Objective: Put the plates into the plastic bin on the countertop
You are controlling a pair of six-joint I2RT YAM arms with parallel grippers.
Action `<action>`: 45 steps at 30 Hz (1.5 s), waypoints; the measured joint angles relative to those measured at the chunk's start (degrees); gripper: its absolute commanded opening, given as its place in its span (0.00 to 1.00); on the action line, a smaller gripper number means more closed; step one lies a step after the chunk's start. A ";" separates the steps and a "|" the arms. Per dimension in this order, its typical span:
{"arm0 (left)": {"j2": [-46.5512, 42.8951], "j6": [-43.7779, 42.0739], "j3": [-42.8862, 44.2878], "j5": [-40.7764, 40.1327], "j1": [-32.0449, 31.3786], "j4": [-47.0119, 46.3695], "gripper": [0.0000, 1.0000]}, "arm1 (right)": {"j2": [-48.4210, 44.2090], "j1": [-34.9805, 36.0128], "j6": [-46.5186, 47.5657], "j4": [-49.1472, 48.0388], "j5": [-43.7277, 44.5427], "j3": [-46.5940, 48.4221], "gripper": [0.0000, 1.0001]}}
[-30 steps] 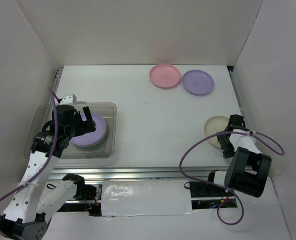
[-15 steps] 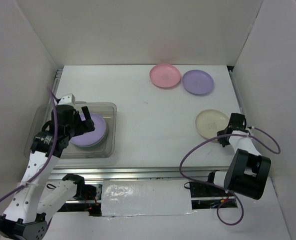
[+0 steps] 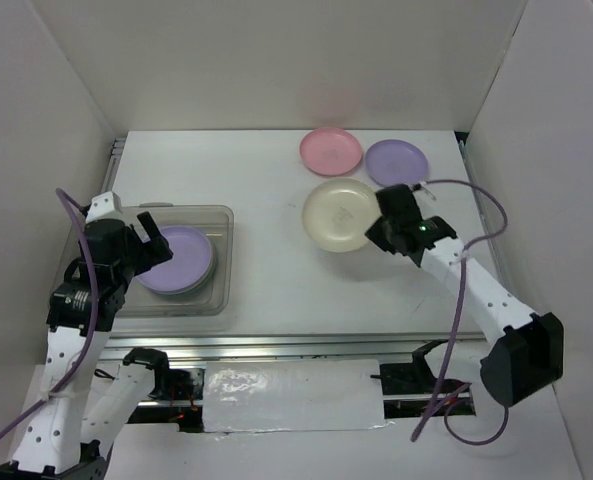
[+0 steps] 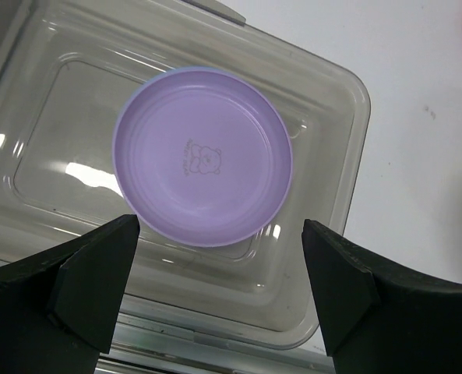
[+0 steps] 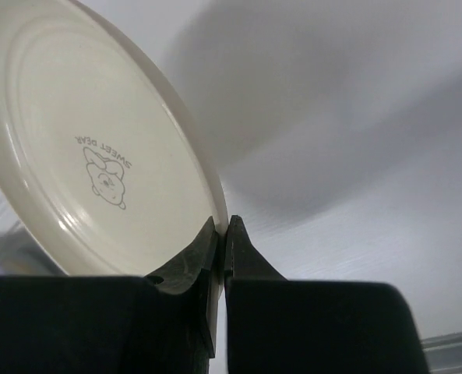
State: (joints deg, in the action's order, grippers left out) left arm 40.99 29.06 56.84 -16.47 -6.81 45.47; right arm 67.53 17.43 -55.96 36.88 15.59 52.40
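Note:
A cream plate [image 3: 340, 214] [image 5: 90, 164] hangs above the middle of the countertop [image 3: 276, 270], pinched by its rim in my right gripper [image 3: 381, 222] [image 5: 223, 234], which is shut on it. The clear plastic bin [image 3: 216, 290] [image 4: 324, 148] sits at the left with a purple plate [image 3: 178, 257] [image 4: 202, 156] on top of the stack inside. My left gripper [image 3: 151, 232] [image 4: 215, 292] is open above the bin's near side, holding nothing. A pink plate [image 3: 330, 151] and another purple plate [image 3: 396, 162] lie at the back.
White walls enclose the countertop on three sides. A metal rail [image 3: 296, 345] runs along the front edge. My right arm's cable [image 3: 461, 290] loops over the right side.
My right gripper has shut on the cream plate's rim, lifted it from the right edge and carried it left toward the middle. My left arm has pulled back slightly over the bin.

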 measured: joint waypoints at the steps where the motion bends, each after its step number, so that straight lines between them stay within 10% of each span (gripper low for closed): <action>1: -0.72 0.07 0.00 -0.02 0.61 -0.02 0.99 | 1.27 3.45 -0.22 0.48 0.68 3.28 0.00; 8: -4.50 1.11 -0.37 -0.13 1.46 -0.07 0.99 | 22.86 25.31 -0.52 2.40 3.67 31.06 0.00; 17: -4.90 1.16 -1.01 0.26 1.66 -0.11 0.99 | 56.43 35.04 1.05 5.33 -1.92 67.38 0.00; 34: -6.78 1.31 -1.03 0.02 1.66 -0.11 0.99 | 67.84 37.18 0.90 -0.79 -16.02 72.06 0.10; 38: -6.78 1.31 -1.03 0.04 1.66 -0.11 0.99 | 68.26 37.62 0.31 -1.38 -16.70 71.69 0.56; 39: -6.75 1.31 -1.03 0.04 1.66 -0.11 0.99 | 68.26 37.73 0.31 -1.92 -16.74 71.67 0.96; 45: -6.75 1.31 -1.03 0.02 1.66 -0.11 0.99 | 64.57 38.97 2.03 -3.23 -14.78 68.91 1.00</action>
State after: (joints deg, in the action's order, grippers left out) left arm 34.24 30.37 55.81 -16.45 -5.15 45.36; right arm 132.09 56.40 -53.93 33.65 0.82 121.32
